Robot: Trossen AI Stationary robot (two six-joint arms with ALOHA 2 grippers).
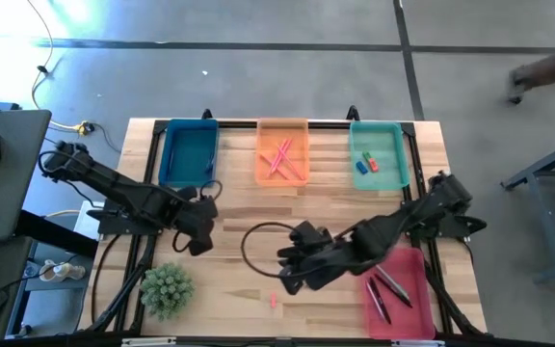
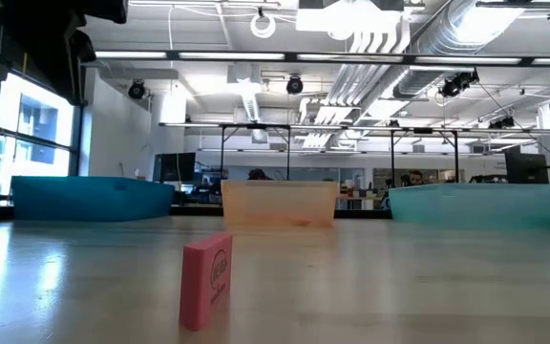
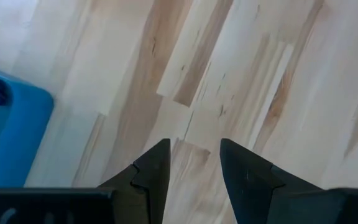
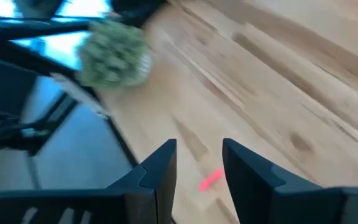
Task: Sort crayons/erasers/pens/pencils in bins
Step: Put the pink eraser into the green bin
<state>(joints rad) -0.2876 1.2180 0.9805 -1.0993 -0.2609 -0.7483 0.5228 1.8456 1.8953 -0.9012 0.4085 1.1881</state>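
Note:
A small pink block (image 1: 273, 301) stands on its edge on the table near the front edge; it also shows in the low view (image 2: 206, 282) and the right wrist view (image 4: 210, 179). My right gripper (image 1: 287, 273) is open above the table just beside it, its fingers (image 4: 160, 168) apart and touching nothing. My left gripper (image 1: 199, 239) is open and empty (image 3: 194, 149) over bare wood in front of the dark blue bin (image 1: 191, 152). The orange bin (image 1: 282, 152) holds pink sticks, the teal-green bin (image 1: 379, 154) holds erasers, and the red-pink bin (image 1: 398, 294) holds pens.
A small green potted plant (image 1: 167, 289) stands at the front left, also in the right wrist view (image 4: 112, 53). A black cable loop (image 1: 253, 241) hangs from my right arm above the table. Three bins line the far edge; the red-pink bin sits at the front right under my right arm.

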